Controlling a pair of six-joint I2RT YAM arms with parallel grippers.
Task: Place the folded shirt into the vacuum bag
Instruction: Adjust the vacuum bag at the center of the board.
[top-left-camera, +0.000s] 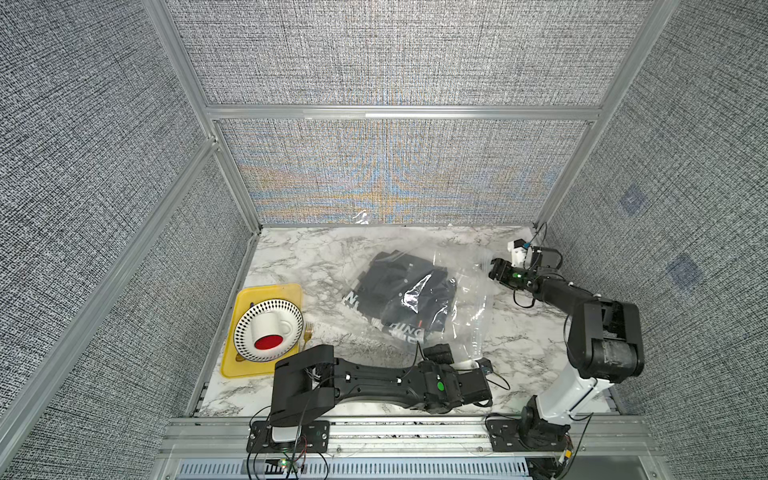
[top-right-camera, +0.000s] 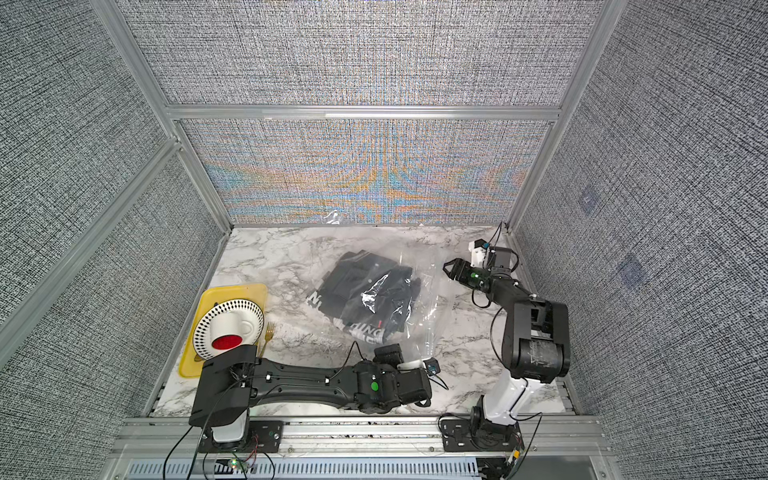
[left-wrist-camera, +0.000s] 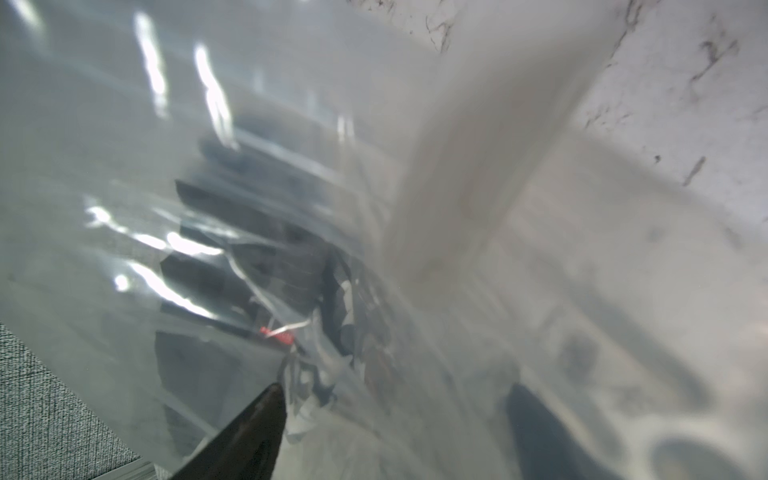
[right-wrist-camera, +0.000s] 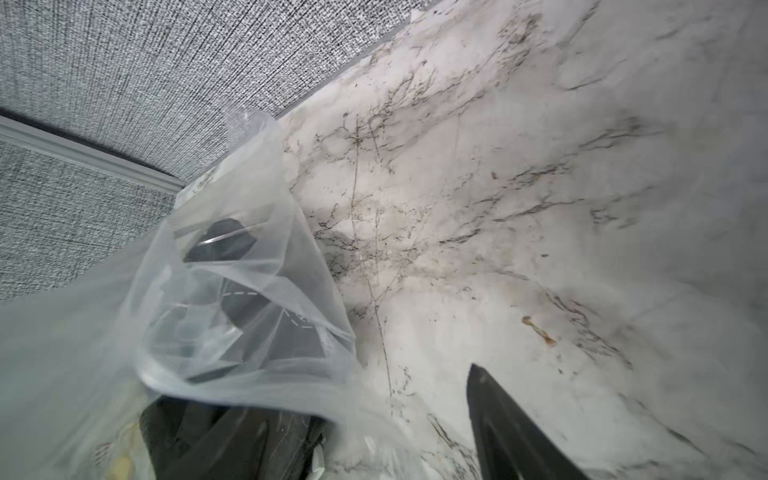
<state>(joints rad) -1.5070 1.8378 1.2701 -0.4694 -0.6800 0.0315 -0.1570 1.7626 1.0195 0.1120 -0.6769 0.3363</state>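
The folded shirt (top-left-camera: 399, 295) (top-right-camera: 365, 291), dark with white lettering, lies inside the clear vacuum bag (top-left-camera: 469, 291) (top-right-camera: 428, 299) in the middle of the marble table. At the bag's near edge my left gripper (top-left-camera: 437, 351) (top-right-camera: 388, 353) is open. In the left wrist view (left-wrist-camera: 399, 432) bag film lies across the wide gap between its fingers (left-wrist-camera: 257, 432), with the shirt (left-wrist-camera: 232, 270) beyond. By the bag's far right edge my right gripper (top-left-camera: 494, 270) (top-right-camera: 451, 266) (right-wrist-camera: 365, 436) is open. One of its fingers (right-wrist-camera: 511, 428) is bare and bag film (right-wrist-camera: 249, 316) drapes over the other.
A yellow tray (top-left-camera: 245, 370) at the left front holds a dotted-rim plate (top-left-camera: 249, 328) and a white cup (top-left-camera: 270, 332) with red inside, and a gold fork (top-left-camera: 308, 332) lies beside the tray. Grey fabric walls close in the table on three sides. Both arm bases stand on the front rail.
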